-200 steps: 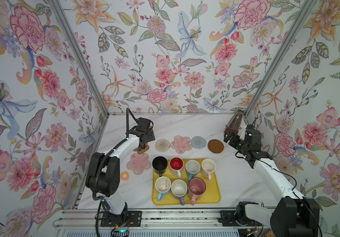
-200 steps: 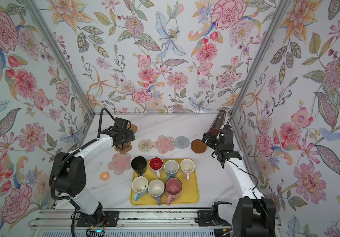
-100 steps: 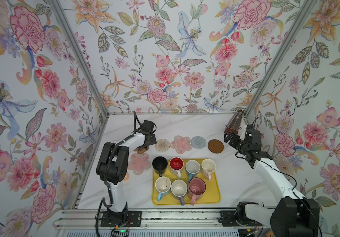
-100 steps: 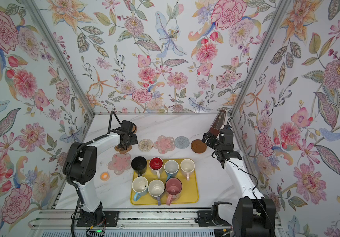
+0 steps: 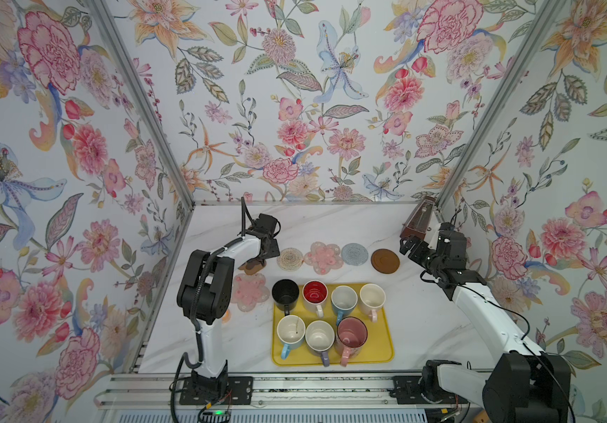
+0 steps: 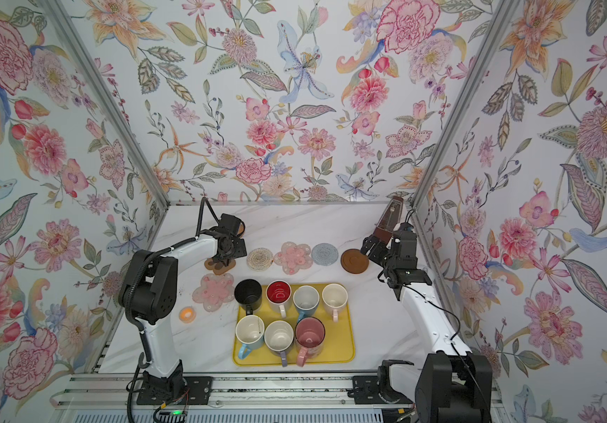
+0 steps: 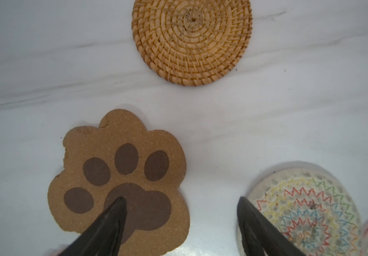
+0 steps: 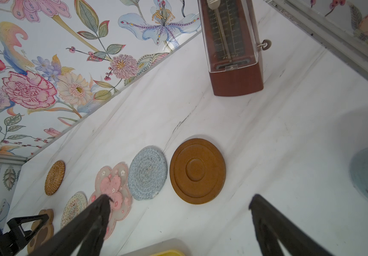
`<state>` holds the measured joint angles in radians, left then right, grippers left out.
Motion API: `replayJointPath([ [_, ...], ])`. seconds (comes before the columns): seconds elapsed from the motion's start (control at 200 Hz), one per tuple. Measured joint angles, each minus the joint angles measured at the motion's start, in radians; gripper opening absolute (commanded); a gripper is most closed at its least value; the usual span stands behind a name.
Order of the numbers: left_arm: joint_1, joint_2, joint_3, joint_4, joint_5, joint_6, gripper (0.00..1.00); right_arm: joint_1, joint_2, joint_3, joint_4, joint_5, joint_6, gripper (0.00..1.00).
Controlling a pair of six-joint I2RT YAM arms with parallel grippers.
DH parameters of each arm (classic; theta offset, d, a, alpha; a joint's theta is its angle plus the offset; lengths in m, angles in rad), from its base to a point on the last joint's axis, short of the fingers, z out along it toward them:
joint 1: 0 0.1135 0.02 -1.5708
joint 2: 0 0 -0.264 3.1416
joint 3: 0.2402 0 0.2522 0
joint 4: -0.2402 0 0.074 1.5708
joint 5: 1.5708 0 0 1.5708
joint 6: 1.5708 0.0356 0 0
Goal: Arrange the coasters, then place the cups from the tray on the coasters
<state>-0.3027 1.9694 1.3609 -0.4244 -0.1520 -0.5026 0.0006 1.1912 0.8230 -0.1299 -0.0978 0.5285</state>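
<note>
Along the back in both top views lie the cream round coaster (image 5: 291,259), a pink flower coaster (image 5: 323,257), the grey-blue one (image 5: 354,253) and the dark brown disc (image 5: 385,260). A second pink flower (image 5: 248,292) lies left of the yellow tray (image 5: 386,351), which holds several cups, among them black (image 5: 285,292), red-inside (image 5: 314,293) and pink (image 5: 352,331). My left gripper (image 7: 181,199) hangs open low over the brown paw coaster (image 7: 120,177), one finger above it, the other at the cream round's (image 7: 300,210) edge; the tan woven coaster (image 7: 191,40) lies beyond. My right gripper (image 8: 180,197) is open, empty, near the disc (image 8: 197,170).
A brown metronome (image 8: 231,48) stands in the back right corner behind my right gripper (image 5: 407,249). A small orange ring (image 6: 187,314) lies by the left arm's base link. Walls close the table on three sides; a metal rail runs along the front.
The left arm's elbow has folded in closer to the table's back, and its gripper has shifted slightly right over the paw coaster, jaws a little narrower. The right arm has not moved.
</note>
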Motion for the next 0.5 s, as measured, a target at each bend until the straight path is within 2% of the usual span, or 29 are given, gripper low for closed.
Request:
replayJointPath([
  [0.13, 0.030, -0.031, -0.039, 0.021, 0.003, -0.001, 0.82, 0.000, 0.000, 0.000, 0.000, 0.000, 0.000, 0.99],
  [0.335, 0.155, -0.172, -0.185, 0.059, 0.017, -0.009, 0.83, 0.000, 0.000, 0.000, 0.000, 0.000, 0.000, 0.99],
  [0.5, 0.205, -0.224, -0.247, 0.084, 0.024, -0.017, 0.83, 0.002, 0.001, 0.000, 0.000, 0.000, 0.000, 0.99],
])
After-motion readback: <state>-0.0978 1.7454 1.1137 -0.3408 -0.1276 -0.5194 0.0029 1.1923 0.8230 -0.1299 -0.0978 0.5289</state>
